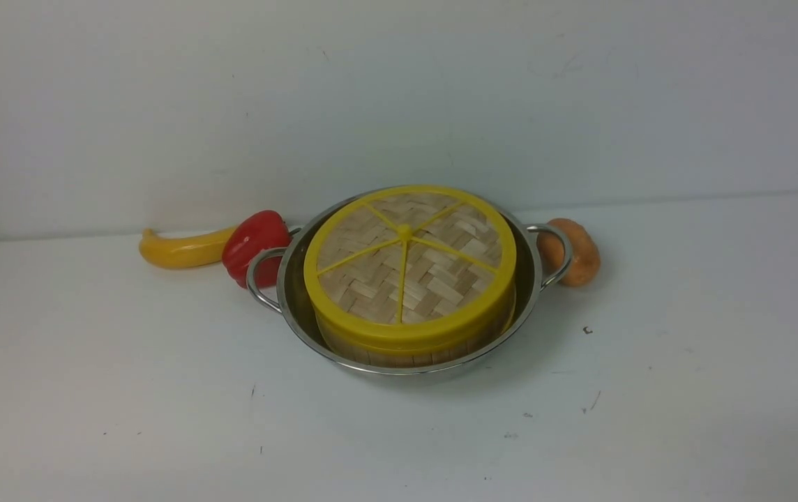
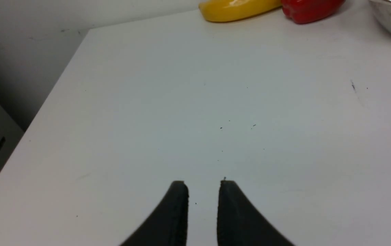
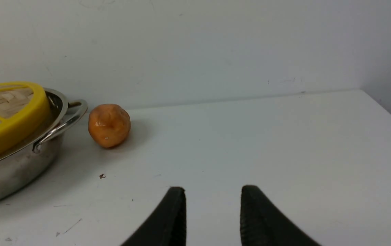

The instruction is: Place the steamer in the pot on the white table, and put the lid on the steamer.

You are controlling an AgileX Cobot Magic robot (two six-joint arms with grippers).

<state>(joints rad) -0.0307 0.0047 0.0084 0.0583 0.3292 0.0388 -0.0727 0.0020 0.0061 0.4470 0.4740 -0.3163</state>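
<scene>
Front view shows the steamer (image 1: pixel 409 357) inside the pot (image 1: pixel 409 371), topped by the lid (image 1: pixel 434 272). Left of the pot, on the white surface (image 1: pixel 127 362), lie a red pepper (image 1: pixel 254 247) and, beyond it, a yellow banana (image 1: pixel 186 249); an orange-brown lump (image 1: pixel 573 252) sits by its right handle. Both the left hand (image 2: pixel 203 184) and right hand (image 3: pixel 213 189) stand apart-fingered and hold nothing, the right one's gap wider.

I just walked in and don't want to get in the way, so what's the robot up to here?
Nothing is being handled: the left gripper and right gripper are both open and empty. The steamer sits in the pot with the lid on it, so the job looks done. A banana lies off to the left.
</scene>
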